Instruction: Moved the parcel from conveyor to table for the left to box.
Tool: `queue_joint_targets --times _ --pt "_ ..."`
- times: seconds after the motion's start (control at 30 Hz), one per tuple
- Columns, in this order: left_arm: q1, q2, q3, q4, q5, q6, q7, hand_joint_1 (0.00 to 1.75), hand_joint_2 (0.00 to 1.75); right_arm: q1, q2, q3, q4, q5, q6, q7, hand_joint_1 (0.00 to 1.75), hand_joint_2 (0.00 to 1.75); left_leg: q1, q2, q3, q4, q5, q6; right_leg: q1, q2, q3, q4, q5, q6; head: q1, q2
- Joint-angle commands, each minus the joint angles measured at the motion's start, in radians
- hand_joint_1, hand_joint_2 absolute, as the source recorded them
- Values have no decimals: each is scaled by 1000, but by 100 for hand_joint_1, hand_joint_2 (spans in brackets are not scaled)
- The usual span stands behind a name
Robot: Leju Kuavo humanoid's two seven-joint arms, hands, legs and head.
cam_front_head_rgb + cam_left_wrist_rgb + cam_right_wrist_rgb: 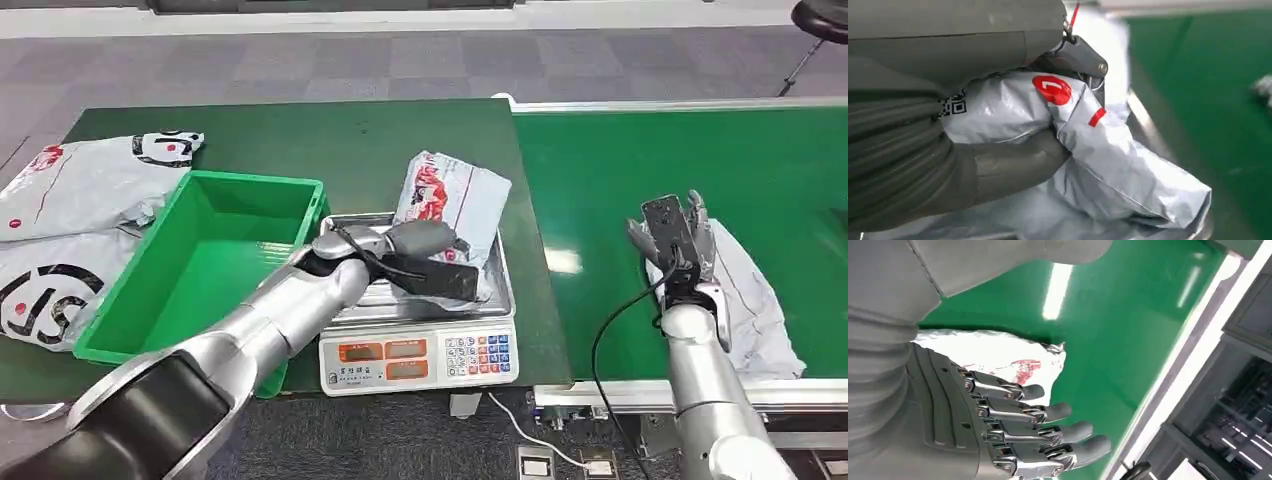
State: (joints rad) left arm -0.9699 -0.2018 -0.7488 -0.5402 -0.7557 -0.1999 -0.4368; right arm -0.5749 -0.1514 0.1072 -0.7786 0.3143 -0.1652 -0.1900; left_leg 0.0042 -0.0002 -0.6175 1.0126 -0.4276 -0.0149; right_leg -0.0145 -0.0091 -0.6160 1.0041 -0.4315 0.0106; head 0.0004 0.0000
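Nearest you, the left hand (425, 250) reaches over the steel pan of the white weighing scale (420, 358) and grips a crinkled grey plastic mailer parcel with red print (452, 192). In the left wrist view you can see the thick thumb and the fingers (1083, 60) wrapped around a bunched fold of that parcel (1108, 165); a red round logo, a red stripe and a small square code show on its glossy, wrinkled skin. The parcel lies on the scale pan, its far end tilted up and reaching past the pan's back rim over the dark green table (300, 135).

Just left of the scale you have the bright green plastic crate (215, 262), touching or nearly touching the scale's side. Further left on the table lie other grey mailer bags with black and red print (70, 230).

To your right, the right hand (672, 240) hangs above the green conveyor belt (640, 160) with its fingers (1058, 412) straight and spread, holding nothing. Under and beside it a second white-grey mailer bag with faint red print (750, 300) lies flat on the belt near the front edge. Whether the fingers touch it you cannot tell.
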Motion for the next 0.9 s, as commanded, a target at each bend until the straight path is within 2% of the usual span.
queue_joint_targets --times 0.03,0.13,0.2,0.3,0.43,0.53,0.8,0.87,0.9 --pt "-29 27 56 -257 12 48 56 175 175 21 -8 -36 -22 -3 0 -9 0 175 1 0 0 1 -1 0 1 0 0 0 0 -1 0 0" --pt "-24 50 33 -354 -44 113 147 175 175 59 -28 -54 -58 -15 7 -14 0 175 1 -2 0 0 -1 0 1 -2 1 0 -1 -1 0 0" --pt "-22 56 34 -358 -49 119 153 175 175 68 -32 -59 -66 -14 6 -14 0 175 0 -2 1 0 -1 0 1 -2 2 -1 -1 -1 0 0" --pt "-25 91 27 -311 -167 230 202 175 175 82 -29 -70 -89 -8 12 -9 0 175 0 0 2 -1 -1 0 0 0 1 -1 -1 -1 0 0" --pt "3 164 94 -228 -274 380 234 175 175 99 -20 -82 -116 3 13 0 0 175 0 4 5 -3 -1 0 0 4 3 -2 0 -1 0 0" --pt "10 209 125 -200 -304 410 232 175 175 112 -21 -88 -133 8 16 5 0 175 -1 3 2 -2 -1 0 0 3 1 0 0 -1 0 0" --pt "6 193 126 -202 -305 404 237 175 175 112 -22 -89 -134 8 17 5 0 175 1 1 2 -2 0 -1 0 1 1 -1 -1 -1 0 0" --pt "11 238 147 -185 -333 398 280 175 175 123 -33 -94 -143 9 17 7 0 175 1 2 5 -3 -1 0 1 3 4 -3 -1 -1 0 0" --pt "16 266 166 -173 -331 399 278 175 175 131 -40 -97 -149 8 20 5 0 175 0 2 2 -2 0 -1 0 2 1 -1 -1 -1 0 0"
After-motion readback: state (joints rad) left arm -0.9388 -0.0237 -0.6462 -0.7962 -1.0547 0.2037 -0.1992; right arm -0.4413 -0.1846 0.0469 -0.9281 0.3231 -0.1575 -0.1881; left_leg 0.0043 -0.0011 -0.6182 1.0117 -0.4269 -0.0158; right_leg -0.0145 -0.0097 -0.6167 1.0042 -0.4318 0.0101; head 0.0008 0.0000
